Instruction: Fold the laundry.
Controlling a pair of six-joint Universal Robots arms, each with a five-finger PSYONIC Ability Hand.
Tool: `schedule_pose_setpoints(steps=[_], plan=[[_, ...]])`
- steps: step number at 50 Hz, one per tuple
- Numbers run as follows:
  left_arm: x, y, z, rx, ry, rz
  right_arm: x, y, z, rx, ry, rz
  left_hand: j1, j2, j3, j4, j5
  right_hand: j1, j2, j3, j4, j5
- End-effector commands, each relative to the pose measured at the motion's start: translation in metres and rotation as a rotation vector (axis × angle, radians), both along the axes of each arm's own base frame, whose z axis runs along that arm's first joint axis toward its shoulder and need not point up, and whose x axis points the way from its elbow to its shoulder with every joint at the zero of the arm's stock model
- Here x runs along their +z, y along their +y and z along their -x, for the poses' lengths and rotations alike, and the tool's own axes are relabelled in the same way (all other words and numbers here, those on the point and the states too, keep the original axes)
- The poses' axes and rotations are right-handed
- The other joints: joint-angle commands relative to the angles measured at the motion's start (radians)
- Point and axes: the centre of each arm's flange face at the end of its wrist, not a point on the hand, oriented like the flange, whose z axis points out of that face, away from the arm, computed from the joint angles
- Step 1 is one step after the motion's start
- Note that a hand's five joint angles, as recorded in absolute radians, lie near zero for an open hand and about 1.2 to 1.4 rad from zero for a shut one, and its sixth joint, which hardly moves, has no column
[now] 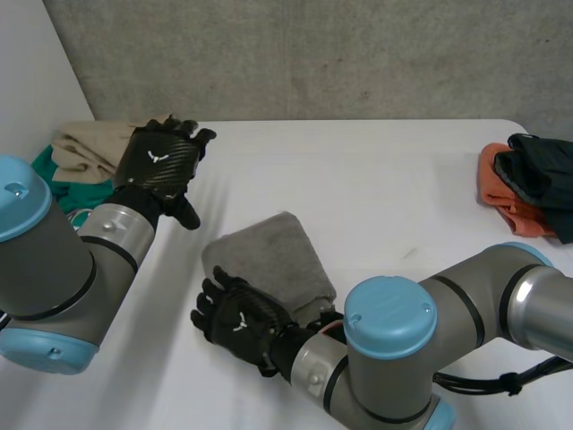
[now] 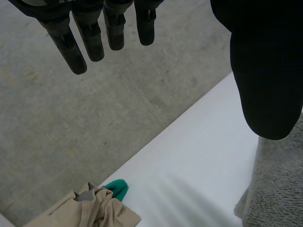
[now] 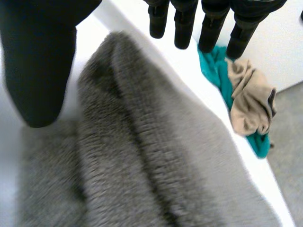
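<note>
No text, label, brand or number can be read anywhere.

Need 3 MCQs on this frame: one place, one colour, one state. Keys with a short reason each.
1. Where does the grey towel lie?
A) middle of the table, by the right hand
B) on the floor
C) draped over a chair

2. Colour of the cloth beside the dark garment?
A) yellow
B) orange
C) white

3. Left hand state?
A) shut on the towel
B) open, holding nothing
C) shut on a sock

Key: 1 A, towel sits at the right hand's fingertips. 2 B, orange cloth shows at the table's right edge. 3 B, straight fingers in the air.
</note>
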Motion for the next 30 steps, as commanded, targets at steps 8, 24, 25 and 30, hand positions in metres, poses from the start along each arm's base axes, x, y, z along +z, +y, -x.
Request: schedule_pose_setpoints(steps=[8,24,25,30], plan=[[-0.005,0.034,0.035,-0.064,0.034,-0.087,0.090,-0.105,0.057,-0.478,-0.461,-0.516,-0.017,-0.024,-0.030,-0.023,-0.041,-0.050,-0.042,-0.047,-0.049,-0.050],[-0.086,0.044,0.047,0.000,-0.063,-0.455,0.031,-0.147,0.032,-0.631,-0.164,-0.800,-0.011,-0.018,-0.024,-0.017,-0.035,-0.050,-0.042,-0.047,-0.049,-0.050],[-0.089,0.044,0.046,0.005,-0.072,-0.466,0.021,-0.148,0.032,-0.648,-0.130,-0.815,-0.011,-0.018,-0.024,-0.017,-0.035,-0.050,-0.042,-0.047,-0.049,-0.050],[-0.097,0.038,0.037,0.040,-0.111,-0.508,0.013,-0.153,0.036,-0.682,-0.039,-0.722,0.003,-0.003,-0.010,-0.002,-0.020,-0.050,-0.042,-0.047,-0.049,-0.050]])
